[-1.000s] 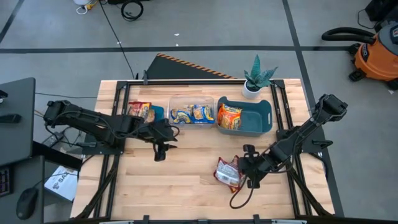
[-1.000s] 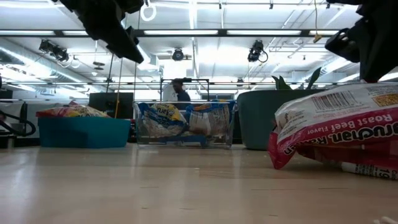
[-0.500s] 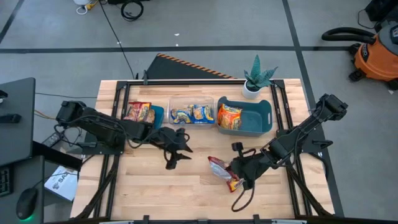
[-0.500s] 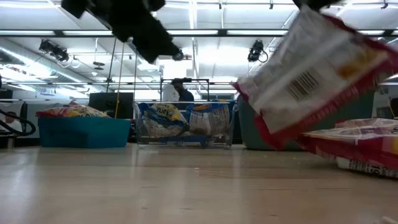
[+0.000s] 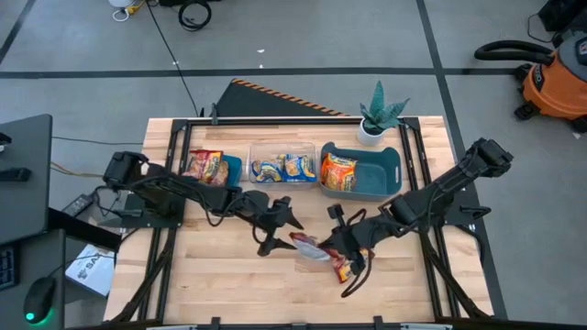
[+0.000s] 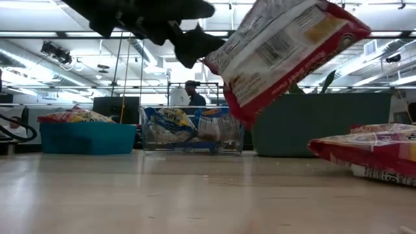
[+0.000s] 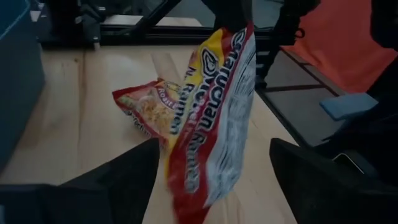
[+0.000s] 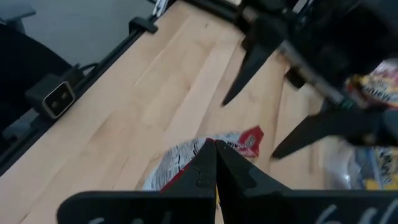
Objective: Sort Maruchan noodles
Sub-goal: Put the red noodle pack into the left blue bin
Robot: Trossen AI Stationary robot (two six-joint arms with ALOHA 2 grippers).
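Nearest you, lower centre of the high view: your right gripper (image 5: 332, 246) is pinched closed on the top edge of a red ramen packet (image 5: 308, 247), fingers pressed together in the right wrist view with the packet (image 8: 186, 163) hanging below them. In the low view that packet (image 6: 279, 52) hangs tilted, clear of the wooden table (image 6: 162, 195), upper centre-right of frame. A second red packet (image 5: 343, 267) lies flat on the table just right of the held one; it shows low right in the low view (image 6: 370, 153).

Your left gripper (image 5: 280, 226) sits just left of the held packet, fingers spread wide, holding nothing. The left wrist view has the packet (image 7: 211, 118) hanging between and beyond the open fingers (image 7: 118, 186), not touching them.

Farther back, upper middle of the high view, three bins in a row: small teal bin (image 5: 231, 167) with red packets, clear bin (image 5: 259, 147) with blue-and-yellow packets (image 5: 282, 168), large teal bin (image 5: 376, 176) with one orange packet (image 5: 338, 171) at its left end. Potted plant (image 5: 378, 115) behind that, at the table's far edge.
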